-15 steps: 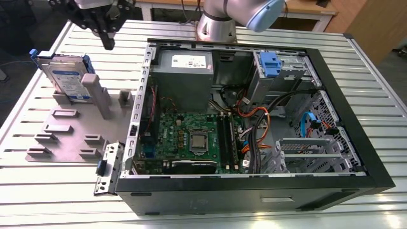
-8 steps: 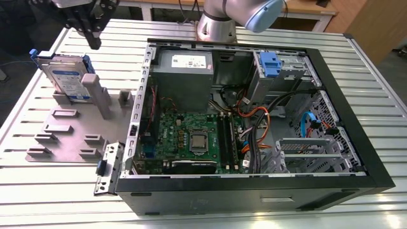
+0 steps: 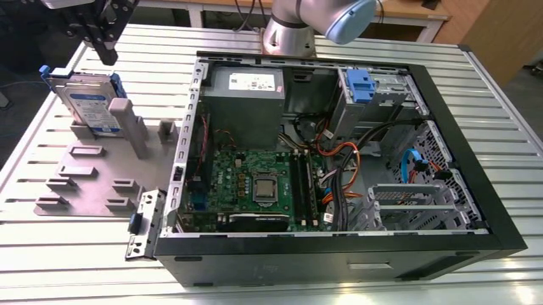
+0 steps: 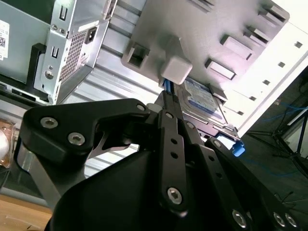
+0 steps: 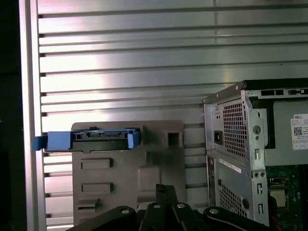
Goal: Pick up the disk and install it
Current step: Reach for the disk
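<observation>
Just one gripper [image 3: 107, 57] hangs near one disk [image 3: 90, 101].

The disk [image 3: 91, 105] carries a white-and-blue label [image 3: 88, 101]; in the exterior view and the second wrist view its print is too small to make out. The grey box [image 3: 246, 101] bears a white sticker [image 3: 253, 81] with a square code pattern; its small lines are illegible.

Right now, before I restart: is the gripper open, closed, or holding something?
The gripper: cannot be told; hovers above the blue-framed silver disk.
</observation>
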Available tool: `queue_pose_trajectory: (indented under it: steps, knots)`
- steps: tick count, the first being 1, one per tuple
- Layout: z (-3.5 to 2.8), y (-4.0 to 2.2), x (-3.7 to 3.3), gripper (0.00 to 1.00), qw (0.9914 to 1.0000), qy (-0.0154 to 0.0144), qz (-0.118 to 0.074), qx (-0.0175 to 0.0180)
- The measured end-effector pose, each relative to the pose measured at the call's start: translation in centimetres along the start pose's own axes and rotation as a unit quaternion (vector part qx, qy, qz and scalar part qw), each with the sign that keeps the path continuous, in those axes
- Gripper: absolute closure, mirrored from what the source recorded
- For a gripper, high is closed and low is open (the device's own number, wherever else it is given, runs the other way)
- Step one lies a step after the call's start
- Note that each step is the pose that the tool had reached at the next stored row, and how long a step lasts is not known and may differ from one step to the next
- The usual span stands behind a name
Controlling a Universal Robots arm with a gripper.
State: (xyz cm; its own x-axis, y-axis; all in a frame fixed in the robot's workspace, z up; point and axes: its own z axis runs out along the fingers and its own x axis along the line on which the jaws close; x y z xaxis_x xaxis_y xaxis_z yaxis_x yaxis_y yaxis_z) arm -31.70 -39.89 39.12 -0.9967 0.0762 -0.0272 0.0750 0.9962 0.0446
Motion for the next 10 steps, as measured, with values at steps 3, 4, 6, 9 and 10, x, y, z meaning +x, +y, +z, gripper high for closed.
queue_pose_trajectory:
  steps: [3, 4, 6, 9, 10]
  knots:
    - [-0.01, -0.01, 0.12, 0.89, 1.00000, 0.0000, 0.000, 0.0000]
    - [-0.01, -0.01, 0.13, 0.89, 1.00000, 0.0000, 0.000, 0.0000]
    - [-0.01, -0.01, 0.13, 0.89, 1.00000, 0.0000, 0.000, 0.0000]
    - [-0.01, -0.01, 0.13, 0.89, 1.00000, 0.0000, 0.000, 0.0000]
    - [-0.01, -0.01, 0.13, 0.89, 1.00000, 0.0000, 0.000, 0.0000]
